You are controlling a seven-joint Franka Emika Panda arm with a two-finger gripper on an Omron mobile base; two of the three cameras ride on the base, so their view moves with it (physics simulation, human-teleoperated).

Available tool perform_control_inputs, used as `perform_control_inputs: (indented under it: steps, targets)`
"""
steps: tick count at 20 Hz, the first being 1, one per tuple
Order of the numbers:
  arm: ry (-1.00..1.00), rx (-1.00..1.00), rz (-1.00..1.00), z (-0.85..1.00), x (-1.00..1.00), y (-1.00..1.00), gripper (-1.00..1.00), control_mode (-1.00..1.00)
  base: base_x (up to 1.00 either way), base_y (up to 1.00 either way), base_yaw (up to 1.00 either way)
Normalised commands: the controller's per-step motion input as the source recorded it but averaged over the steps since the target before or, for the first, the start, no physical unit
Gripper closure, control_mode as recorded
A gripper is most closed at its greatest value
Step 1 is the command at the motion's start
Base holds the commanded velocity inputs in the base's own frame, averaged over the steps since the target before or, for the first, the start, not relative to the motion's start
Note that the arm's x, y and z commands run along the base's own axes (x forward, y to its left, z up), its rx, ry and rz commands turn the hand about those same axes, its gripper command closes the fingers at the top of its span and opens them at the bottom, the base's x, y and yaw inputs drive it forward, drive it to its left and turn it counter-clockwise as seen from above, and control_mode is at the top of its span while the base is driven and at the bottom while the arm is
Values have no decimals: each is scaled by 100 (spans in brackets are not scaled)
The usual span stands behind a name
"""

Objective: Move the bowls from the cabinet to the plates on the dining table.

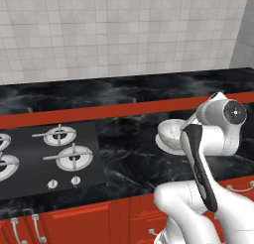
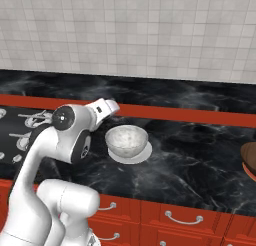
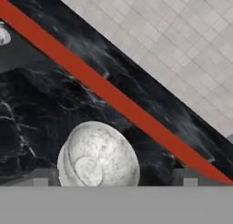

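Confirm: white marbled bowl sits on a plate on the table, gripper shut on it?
Not quite. The bowl does sit on the plate on the table, but the gripper is open, not shut on it: in the hand view the two fingertips stand wide apart on either side of the bowl, without touching it.

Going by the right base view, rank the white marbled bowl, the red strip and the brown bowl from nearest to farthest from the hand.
1. White marbled bowl, on its plate just right of the open hand.
2. Red strip, running behind the bowl.
3. Brown bowl, far off at the right edge.
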Motion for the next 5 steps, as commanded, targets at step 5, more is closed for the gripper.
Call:
perform_control_inputs:
  steps: [5]
  targets:
    - [7, 23, 2, 43, -84, -22, -100, -100, 0, 0, 0]
